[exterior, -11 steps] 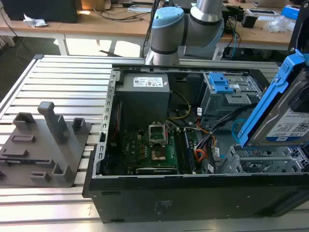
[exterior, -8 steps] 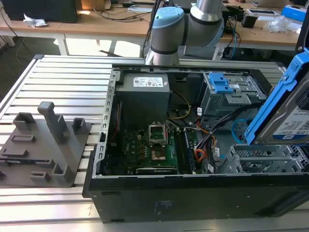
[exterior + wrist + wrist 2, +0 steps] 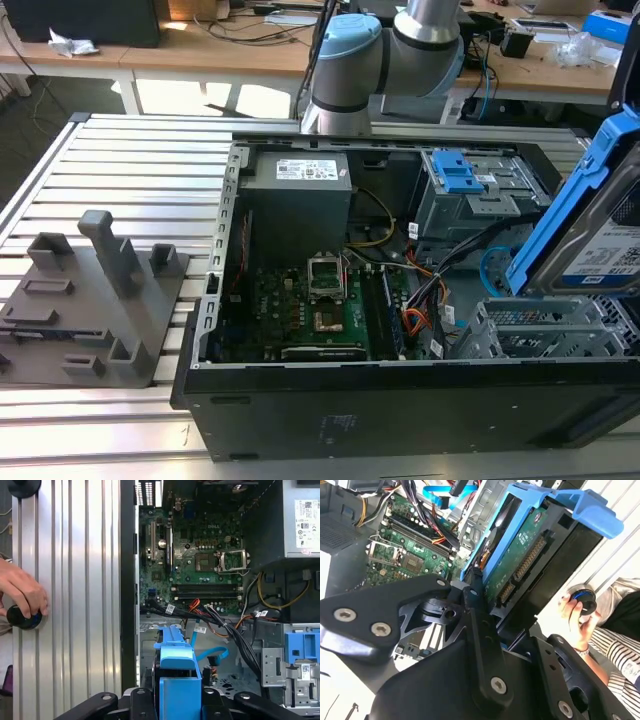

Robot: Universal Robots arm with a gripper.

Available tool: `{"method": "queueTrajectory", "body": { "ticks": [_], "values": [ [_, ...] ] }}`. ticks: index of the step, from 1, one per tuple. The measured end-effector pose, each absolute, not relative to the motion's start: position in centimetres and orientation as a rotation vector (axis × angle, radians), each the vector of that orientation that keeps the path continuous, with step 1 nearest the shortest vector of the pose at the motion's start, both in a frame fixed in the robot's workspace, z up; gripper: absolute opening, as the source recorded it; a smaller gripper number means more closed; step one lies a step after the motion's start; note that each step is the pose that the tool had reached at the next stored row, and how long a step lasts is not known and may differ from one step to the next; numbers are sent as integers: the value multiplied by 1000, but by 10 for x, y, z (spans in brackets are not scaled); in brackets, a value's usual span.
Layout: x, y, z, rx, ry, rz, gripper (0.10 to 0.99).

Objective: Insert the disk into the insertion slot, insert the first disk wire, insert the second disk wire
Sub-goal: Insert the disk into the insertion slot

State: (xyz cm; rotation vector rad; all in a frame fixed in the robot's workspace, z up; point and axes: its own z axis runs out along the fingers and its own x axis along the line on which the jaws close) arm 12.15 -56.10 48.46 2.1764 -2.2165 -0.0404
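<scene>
A: Right, counts first. How many of each?

B: One arm (image 3: 385, 50), one tool (image 3: 177, 707), one disk (image 3: 605, 235), one insertion slot (image 3: 540, 335) and one second disk wire (image 3: 215, 653). One open computer case (image 3: 400, 400) stands on the grooved bench (image 3: 130, 170). One blue latch sits on the taller bay. One person's hand (image 3: 22, 592) rests on a dark round knob (image 3: 22, 618).

A: Tool state?

B: Clamped on the disk's blue carrier. In both wrist views the black fingers (image 3: 476, 610) press against its edge.

A: Disk position?

B: In the exterior view it is at 3 o'clock from the motherboard (image 3: 320, 310). It is tilted, with its lower edge at the slot's upper rim, and it is not seated. The slot, of perforated metal, is at 4 o'clock. The second wrist view shows the disk's green circuit-board face.

A: Wire?

B: Light blue and flat, curving loose inside the case just beside the carrier. Where its plug sits I cannot tell.

A: Labels?

B: A white barcode label on the disk, and a white label on the power supply (image 3: 300, 190) at 12 o'clock. Also one grey fixture (image 3: 100, 300) on the bench at 9 o'clock.
</scene>
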Motion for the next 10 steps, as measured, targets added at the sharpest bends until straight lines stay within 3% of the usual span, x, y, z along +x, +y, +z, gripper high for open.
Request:
{"method": "queueTrajectory", "body": {
  "ticks": [10],
  "values": [
    [122, -561, 468, 2176, -2216, -41, 357]
  ]
}}
